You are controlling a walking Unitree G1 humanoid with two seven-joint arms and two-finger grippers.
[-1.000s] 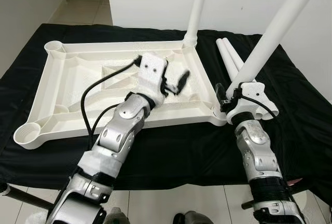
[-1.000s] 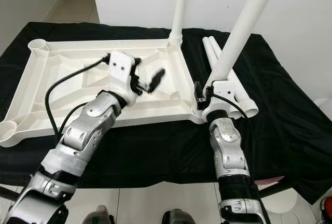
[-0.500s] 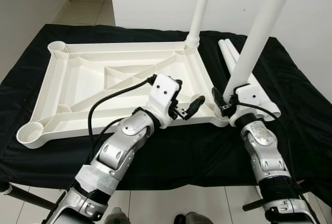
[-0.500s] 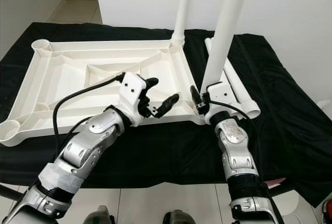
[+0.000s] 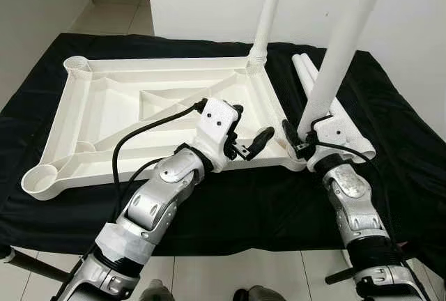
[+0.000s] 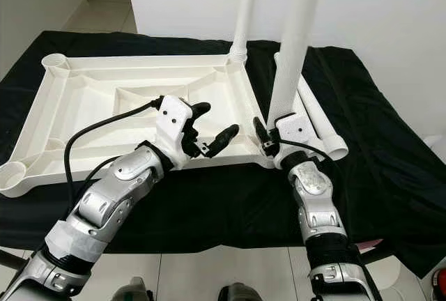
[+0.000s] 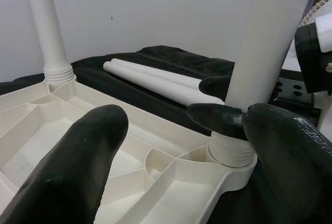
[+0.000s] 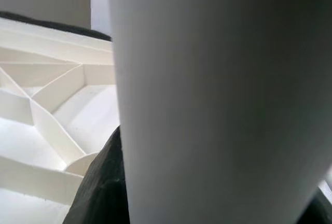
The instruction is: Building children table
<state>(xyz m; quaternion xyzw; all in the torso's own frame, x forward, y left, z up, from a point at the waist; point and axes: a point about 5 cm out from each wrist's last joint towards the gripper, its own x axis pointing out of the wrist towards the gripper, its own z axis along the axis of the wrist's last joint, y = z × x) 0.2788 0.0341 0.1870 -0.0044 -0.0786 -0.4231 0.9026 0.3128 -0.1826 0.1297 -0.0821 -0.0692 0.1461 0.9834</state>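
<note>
Black cloth (image 5: 230, 203) covers a bench holding an upturned white plastic tabletop (image 5: 104, 116). Right gripper (image 5: 298, 137) clasps an upright white leg tube (image 5: 341, 50) at its near corner socket; left gripper (image 5: 249, 137) hovers alongside, fingers spread.

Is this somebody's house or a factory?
Probably a room in a home: pale floor tiles, a plain white wall, and a black-draped table holding the white tabletop being assembled.

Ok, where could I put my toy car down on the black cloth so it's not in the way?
The black cloth is bare along the front edge, before the upturned tabletop, and at far right beyond the spare legs. It's crowded at the near right corner, where the right gripper holds a leg and the left gripper hovers.
</note>
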